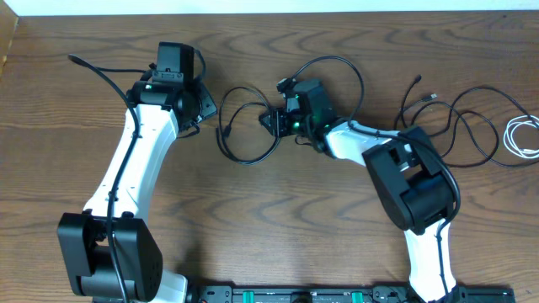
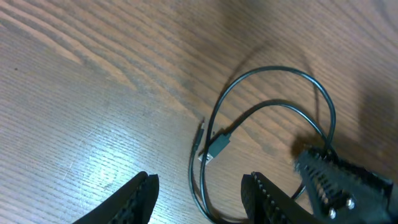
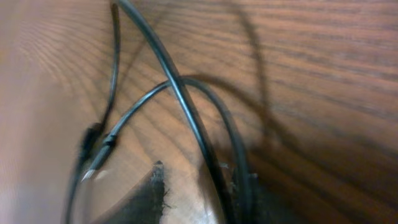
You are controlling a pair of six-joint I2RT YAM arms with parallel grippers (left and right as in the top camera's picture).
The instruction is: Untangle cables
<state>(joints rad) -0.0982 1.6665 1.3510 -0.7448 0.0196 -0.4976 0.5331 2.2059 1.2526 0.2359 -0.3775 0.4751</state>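
- Jaws first: the left jaws stand released, high above the black cord (image 2: 273,68). The cord runs well below them along the counter (image 2: 74,93), and I see no contact with it.
- At the right jaws, the same cord runs down into them in the right wrist view. From the left wrist they sit where the loop's two strands meet. They are still closing, so they are not yet clenched on it, only around it.
- This cord lies between my two arms as one loop crossing itself. Its flat plug (image 2: 216,146) and a thinner end (image 2: 200,134) lie side by side, just ahead of the left jaws.
- For the step in hand, I would bring the left jaws low and close them on the strand just behind the flat plug, not on the plug itself.
- Then I would draw the arms apart slowly, so the plug feeds back through the loop rather than cinching it.
- The cord looks thin and slick, so I expect slipping and would pull gently.
- Farther right, more black cords (image 1: 484,114) sprawl loosely on the counter, well apart from the loop.
- A white cord (image 1: 522,135) lies coiled at the far right edge, just beside them. I cannot tell whether they touch.
- No container shows in any view; every cord lies bare on the counter.
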